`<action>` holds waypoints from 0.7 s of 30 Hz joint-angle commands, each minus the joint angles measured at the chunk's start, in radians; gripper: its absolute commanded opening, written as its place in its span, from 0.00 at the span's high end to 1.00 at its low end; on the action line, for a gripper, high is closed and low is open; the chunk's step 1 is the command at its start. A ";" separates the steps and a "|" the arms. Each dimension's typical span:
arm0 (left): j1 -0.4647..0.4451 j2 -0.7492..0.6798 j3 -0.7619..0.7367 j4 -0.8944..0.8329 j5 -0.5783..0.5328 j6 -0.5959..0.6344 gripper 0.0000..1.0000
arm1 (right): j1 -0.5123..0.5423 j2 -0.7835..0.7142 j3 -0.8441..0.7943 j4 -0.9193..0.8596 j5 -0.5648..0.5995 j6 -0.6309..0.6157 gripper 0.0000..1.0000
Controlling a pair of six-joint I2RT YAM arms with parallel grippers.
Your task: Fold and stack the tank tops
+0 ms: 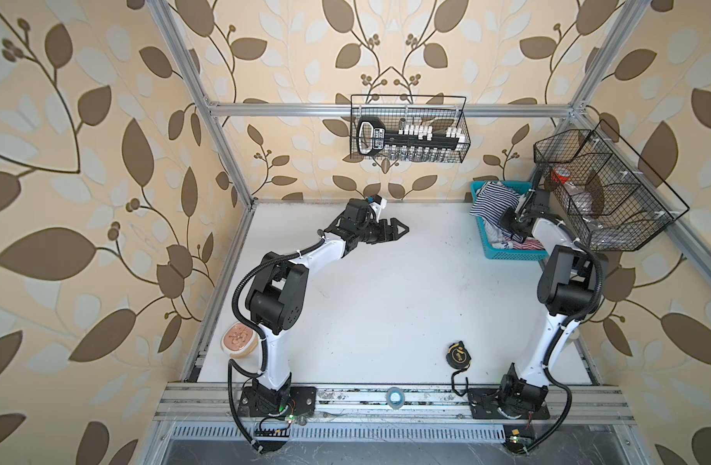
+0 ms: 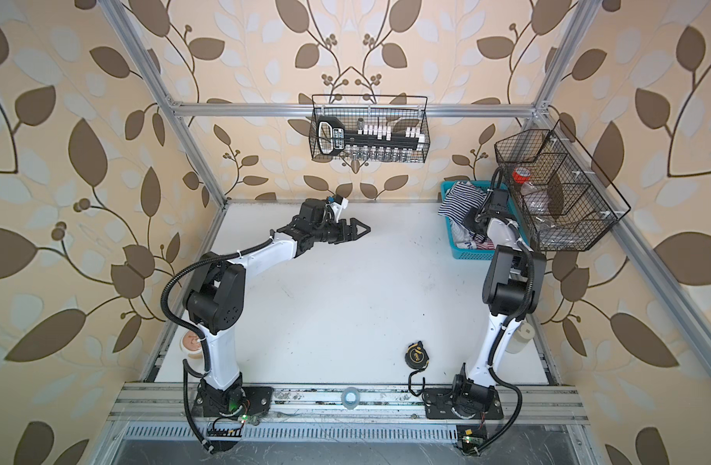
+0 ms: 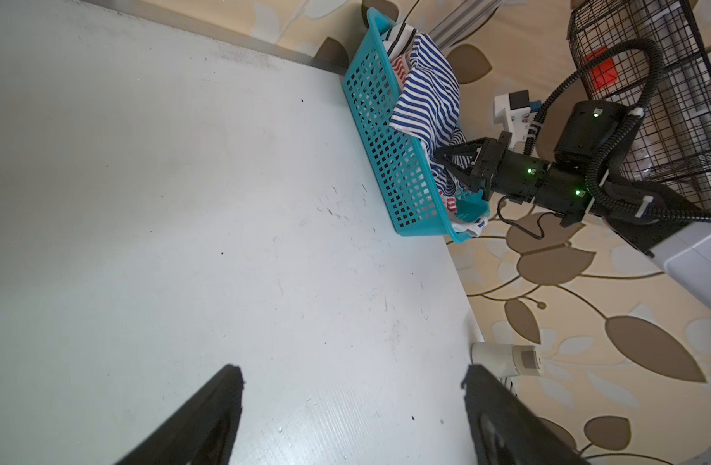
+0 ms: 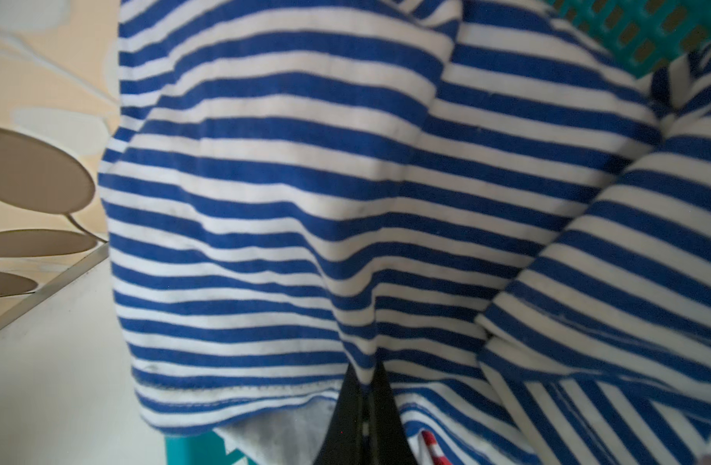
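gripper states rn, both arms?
Left gripper: open, empty.
Right gripper: shut on the blue-striped tank top.

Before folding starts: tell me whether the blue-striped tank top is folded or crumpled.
Crumpled: the blue-striped tank top heaps loosely in the teal basket, right gripper shut on it.

the tank tops (image 3: pixel 426 92) are soft matt cloth, the basket (image 3: pixel 382 161) smooth plastic

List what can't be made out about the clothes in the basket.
Red-striped top: all views, mostly buried under the blue-striped top in the basket; its shape is unclear.
Number of garments: all views, the pile hides lower layers.
Right tool, its tips: both top views, hidden by its own wrist.
Basket's inside: right wrist view, filled by blurred cloth.
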 commanded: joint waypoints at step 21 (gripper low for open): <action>-0.085 0.159 0.143 0.504 0.017 -0.385 0.21 | 0.080 -0.400 -0.019 -0.163 -0.145 -0.072 1.00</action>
